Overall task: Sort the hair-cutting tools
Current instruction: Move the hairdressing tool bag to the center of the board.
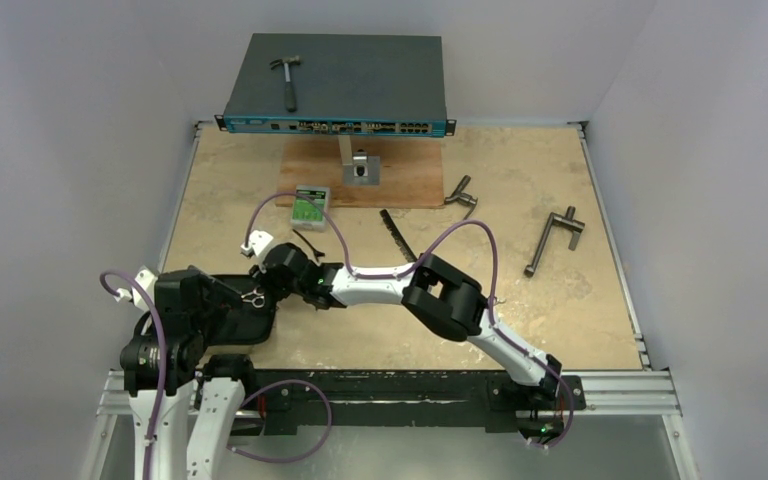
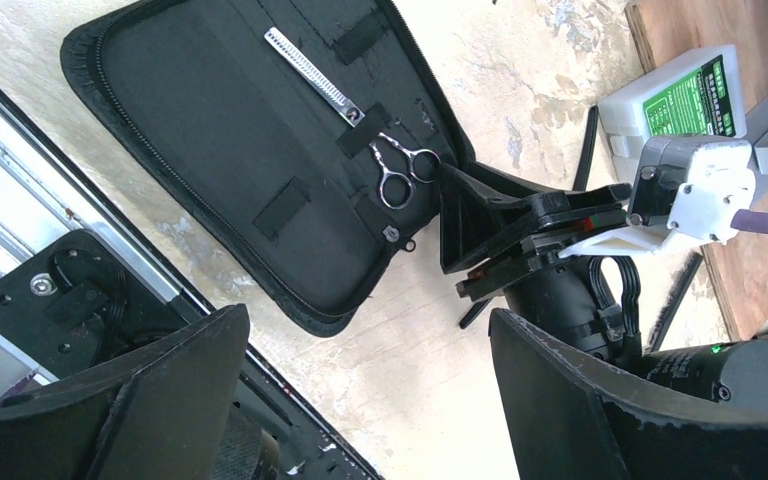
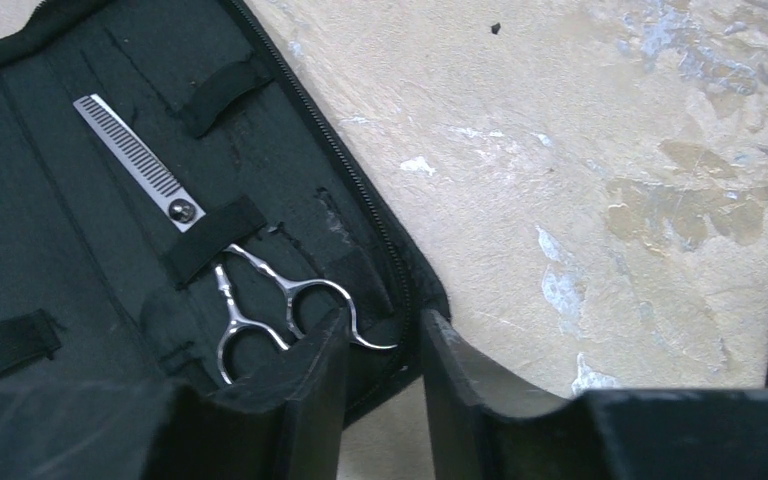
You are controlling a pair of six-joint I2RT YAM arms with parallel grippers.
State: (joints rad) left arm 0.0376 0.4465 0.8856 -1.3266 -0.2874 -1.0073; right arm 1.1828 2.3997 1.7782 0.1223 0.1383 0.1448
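Plain pale-grey walls (image 1: 80, 100) on 3 sides, even diffuse light. Beige mottled tabletop (image 1: 560, 300) w/ brown wood board (image 1: 410, 178) nr back, alu rail (image 1: 620, 385) along front edge.

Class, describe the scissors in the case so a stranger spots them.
At the near-left corner of the tan table lies an open black case. Strapped inside are the silver scissors, the only shiny thing there, with ring handles and a toothed blade.

A robotics lab test cell is shown: a stone-patterned tabletop (image 1: 520, 320) is boxed in by plain white panels (image 1: 720, 150), and an aluminium rail (image 1: 620, 385) is fixed along its near edge. A rack-type network switch (image 1: 338, 85) is propped at the back, and purple cabling (image 1: 470, 235) is run along a white robot arm (image 1: 380, 285).
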